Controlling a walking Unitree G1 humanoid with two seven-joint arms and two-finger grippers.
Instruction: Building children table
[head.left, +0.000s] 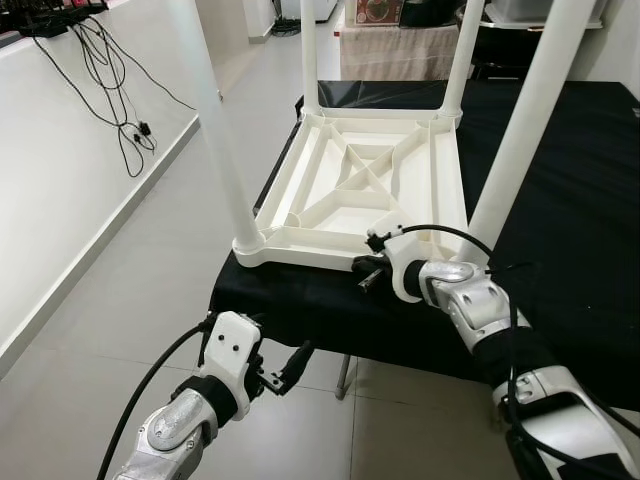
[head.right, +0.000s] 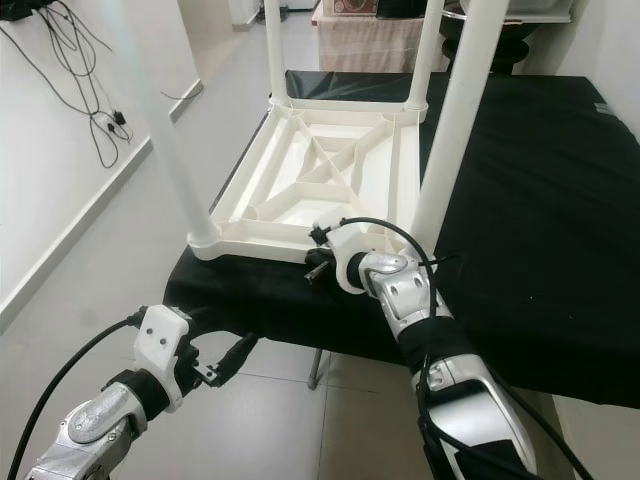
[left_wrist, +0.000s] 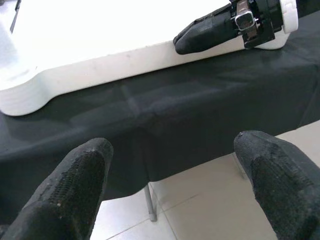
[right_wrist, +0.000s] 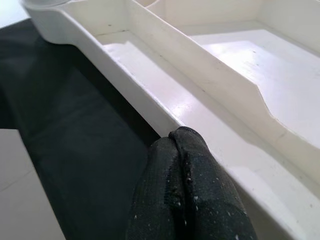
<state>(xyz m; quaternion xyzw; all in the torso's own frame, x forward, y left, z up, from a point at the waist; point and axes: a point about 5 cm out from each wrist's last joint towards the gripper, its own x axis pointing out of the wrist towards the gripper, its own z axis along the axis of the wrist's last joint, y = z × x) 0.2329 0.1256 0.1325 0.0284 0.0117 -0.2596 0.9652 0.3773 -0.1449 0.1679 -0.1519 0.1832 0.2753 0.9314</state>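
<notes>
A white plastic children's table (head.left: 360, 185) lies upside down on a black-draped work table (head.left: 560, 200), its four legs (head.left: 225, 150) pointing up and its ribbed underside open to view. In the left eye view, the right gripper (head.left: 368, 270) rests at the near edge of the children's table, just inside the near right leg, fingers pressed together. The left gripper (head.left: 292, 367) hangs below and in front of the work table's near edge, over the tiled floor (head.left: 150, 260).

The right eye view shows the same arrangement — loose black cables (head.right: 95, 95) trail down the white wall well to the left of the children's table.

Seen from the left wrist, the left gripper's two black fingers (left_wrist: 75, 185) stand wide apart, holding nothing, aimed at the black cloth hanging off the work table; the rim of the children's table runs above it, with the right gripper lying against that rim.

From the right wrist, the right gripper's fingertips (right_wrist: 187, 195) are closed against each other — nothing between them — touching the outer wall of the children's table beside its ribbed channels.
</notes>
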